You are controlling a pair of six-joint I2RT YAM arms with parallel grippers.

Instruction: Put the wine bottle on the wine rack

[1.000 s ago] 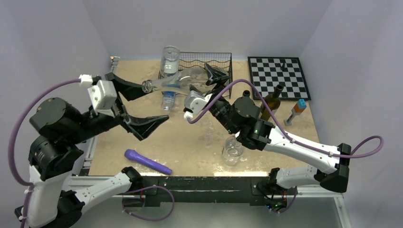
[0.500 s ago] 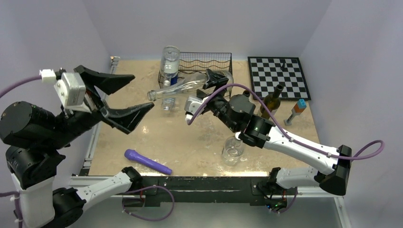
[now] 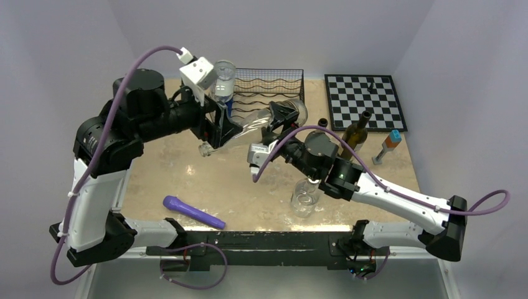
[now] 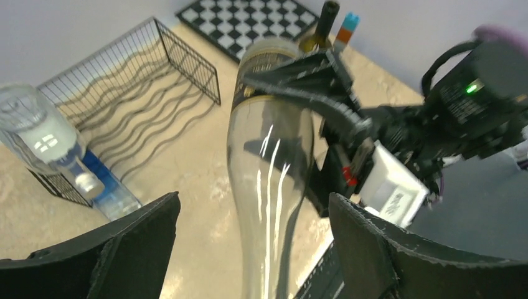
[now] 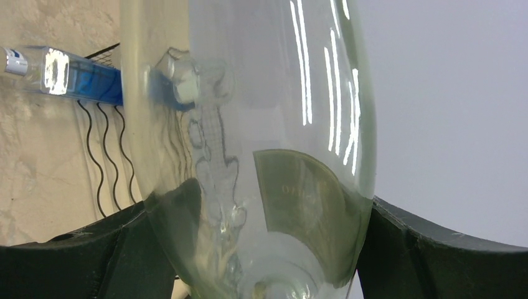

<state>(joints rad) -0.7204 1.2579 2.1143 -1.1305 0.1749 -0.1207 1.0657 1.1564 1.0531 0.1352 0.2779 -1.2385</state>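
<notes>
A clear glass wine bottle (image 3: 252,124) hangs tilted above the table, base toward the wine rack (image 3: 269,84), neck pointing down to the left. My right gripper (image 3: 283,117) is shut on its wide body near the base; in the right wrist view the bottle (image 5: 249,124) fills the space between both fingers (image 5: 429,255). My left gripper (image 3: 219,129) is open and straddles the bottle's neck end. In the left wrist view the bottle (image 4: 271,162) runs between the spread fingers (image 4: 134,243) without touching them. The black wire rack (image 4: 143,81) stands behind, at the back of the table.
A clear plastic bottle (image 3: 223,77) stands at the rack's left end, with a blue-labelled one (image 4: 109,190) beside it. A dark wine bottle (image 3: 355,131), a chessboard (image 3: 364,99) and a blue-capped tool (image 3: 388,144) are at the right. A glass (image 3: 305,197) and a purple handle (image 3: 193,212) lie near the front.
My left arm has swung from the table's left side down and over to the bottle's neck, jaws open around it. The right gripper has kept the bottle and tipped its neck lower.
</notes>
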